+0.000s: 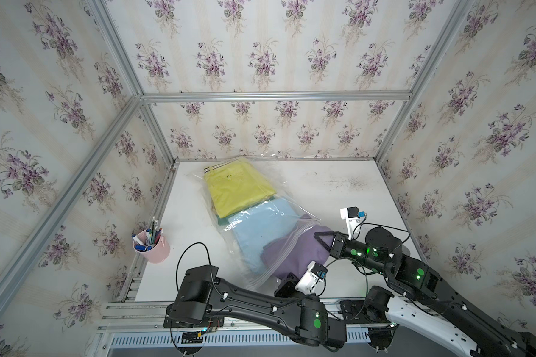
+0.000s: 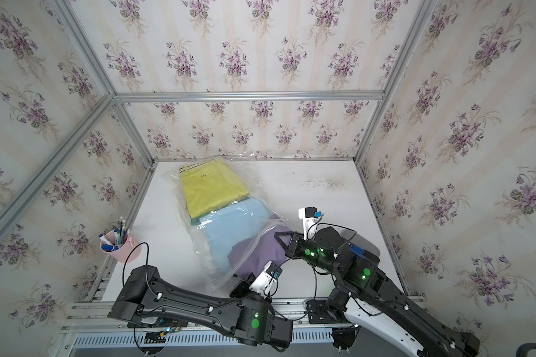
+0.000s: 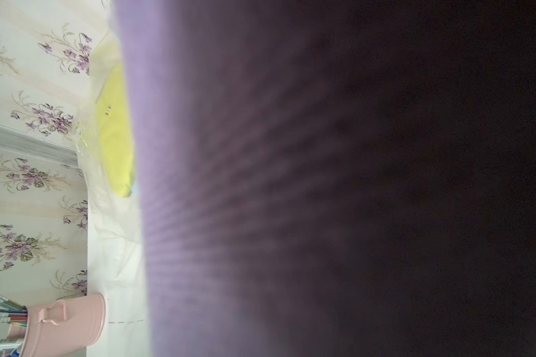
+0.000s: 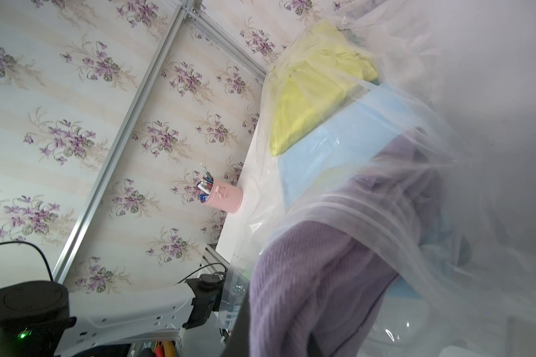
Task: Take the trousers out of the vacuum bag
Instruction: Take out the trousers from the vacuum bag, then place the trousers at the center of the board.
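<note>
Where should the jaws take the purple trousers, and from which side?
Take the purple trousers by the bare end sticking out past the zip strip of the vacuum bag, coming low from the robot's side. Probably best, since the rest lies under plastic.

This is a robot test cell in a lab, dressed to look homely. A frame of silver aluminium extrusion bars [image 1: 276,96] boxes in a flat white tabletop [image 1: 338,197]. The panels between the bars carry cream striped wallpaper with purple flower sprigs [image 1: 260,58]. Two black jointed robot arms with green status lights [image 1: 254,304] rise from slotted aluminium rails [image 1: 130,309] along the tabletop's near edge. Near its near left corner stands a pink metal cup of pens and pencils [image 1: 157,252], a desk touch rather than a household one.
</note>
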You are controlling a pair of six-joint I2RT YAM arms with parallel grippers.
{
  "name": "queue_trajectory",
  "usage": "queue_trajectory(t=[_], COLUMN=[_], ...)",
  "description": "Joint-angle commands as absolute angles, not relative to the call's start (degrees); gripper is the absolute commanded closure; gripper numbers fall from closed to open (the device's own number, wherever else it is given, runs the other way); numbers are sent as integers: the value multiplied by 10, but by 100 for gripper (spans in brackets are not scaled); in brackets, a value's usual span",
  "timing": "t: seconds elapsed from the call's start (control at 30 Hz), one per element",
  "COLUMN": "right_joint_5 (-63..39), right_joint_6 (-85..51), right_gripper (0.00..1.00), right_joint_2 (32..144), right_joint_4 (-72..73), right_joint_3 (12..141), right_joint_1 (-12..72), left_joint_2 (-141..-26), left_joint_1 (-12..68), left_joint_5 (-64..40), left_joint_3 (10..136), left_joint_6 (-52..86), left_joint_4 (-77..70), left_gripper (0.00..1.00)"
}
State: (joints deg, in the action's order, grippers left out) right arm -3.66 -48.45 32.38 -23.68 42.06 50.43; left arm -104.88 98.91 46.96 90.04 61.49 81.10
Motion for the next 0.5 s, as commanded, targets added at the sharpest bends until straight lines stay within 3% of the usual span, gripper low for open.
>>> queue_trajectory(t=[0.0, 0.27, 0.47], right_joint_5=[-55, -188, -223], right_joint_6=[-429, -362, -299], right_gripper=[100, 100, 100], right_joint_2=[321, 316, 333], right_joint_4=[-260, -251, -256], right_joint_3=[453, 508, 568], right_joint_1=[505, 504, 504], left_joint_2=[-1037, -1025, -982], left_joint_1=[1006, 1042, 1049], left_joint_5=[519, 543, 542], left_joint_3=[930, 1016, 1052], left_joint_6=[620, 542, 432], left_joint_4=[875, 905, 846], left_gripper=[99, 99, 99])
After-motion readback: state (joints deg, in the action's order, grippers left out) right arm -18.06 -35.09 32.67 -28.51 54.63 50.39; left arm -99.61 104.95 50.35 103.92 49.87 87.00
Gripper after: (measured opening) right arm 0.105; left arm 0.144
